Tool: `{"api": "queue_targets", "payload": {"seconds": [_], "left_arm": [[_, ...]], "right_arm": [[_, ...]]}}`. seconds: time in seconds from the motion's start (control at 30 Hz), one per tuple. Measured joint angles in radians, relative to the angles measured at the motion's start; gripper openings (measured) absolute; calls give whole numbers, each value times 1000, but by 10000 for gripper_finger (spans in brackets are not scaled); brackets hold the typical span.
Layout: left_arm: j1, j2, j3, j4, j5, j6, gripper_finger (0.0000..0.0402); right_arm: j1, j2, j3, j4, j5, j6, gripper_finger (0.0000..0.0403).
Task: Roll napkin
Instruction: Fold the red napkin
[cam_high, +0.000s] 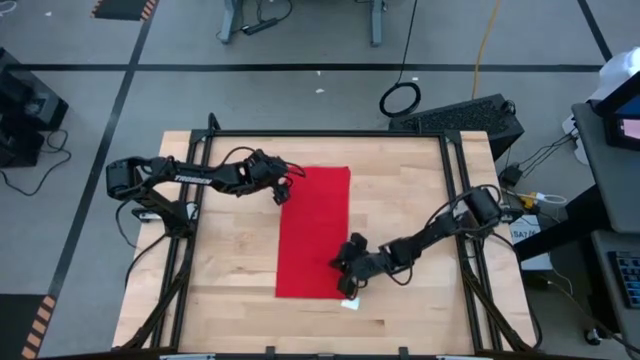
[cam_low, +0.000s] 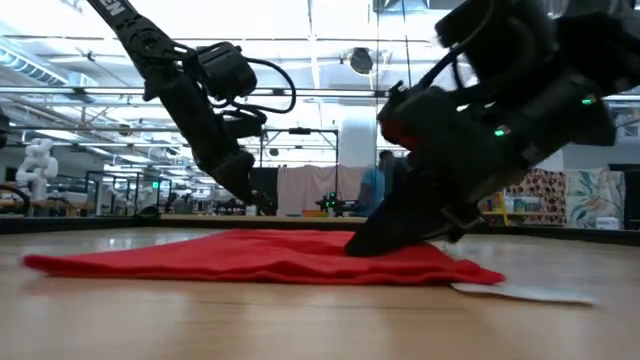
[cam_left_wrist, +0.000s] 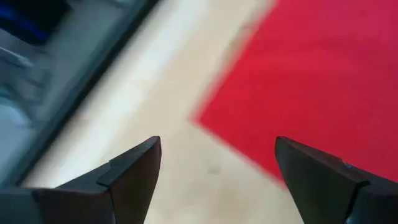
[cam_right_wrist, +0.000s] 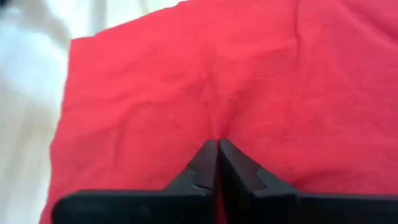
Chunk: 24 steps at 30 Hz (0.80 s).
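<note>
Left arm (cam_high: 190, 178) reaches in from table's left side, elbow bent, forearm angled toward centre. Left gripper (cam_high: 283, 191) hangs above tabletop at far left corner of napkin (cam_high: 315, 230), fingers (cam_left_wrist: 134, 174) spread wide, nothing between them.

Right arm (cam_high: 440, 225) stretches from table's right side, low and slanted down toward near edge. Right gripper (cam_high: 347, 268) tips down onto napkin near its near right corner, fingertips (cam_right_wrist: 217, 155) pressed together, pinching small fold of cloth.
</note>
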Motion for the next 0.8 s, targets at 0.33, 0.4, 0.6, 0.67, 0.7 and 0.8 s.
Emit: {"api": "queue_targets", "payload": {"seconds": [0.33, 0.4, 0.6, 0.67, 0.7, 0.8], "left_arm": [[-6, 0, 0, -46, 59, -134, 317], [-12, 0, 0, -74, 49, -207, 317], [-27, 0, 1, -53, 72, -283, 317], [-25, 0, 1, -56, 81, -305, 317], [-23, 0, 1, -57, 83, -314, 317], [-19, 4, 1, -61, 84, -323, 317]], "right_arm": [[97, 9, 4, 41, 5, 35, 7], [99, 2, 8, 47, -7, 10, 7], [92, -89, 6, -34, -22, -82, 8], [88, -137, 6, -78, -14, -113, 8], [86, -158, 6, -101, -14, -126, 8], [84, -217, 6, -167, -3, -152, 8]]}}
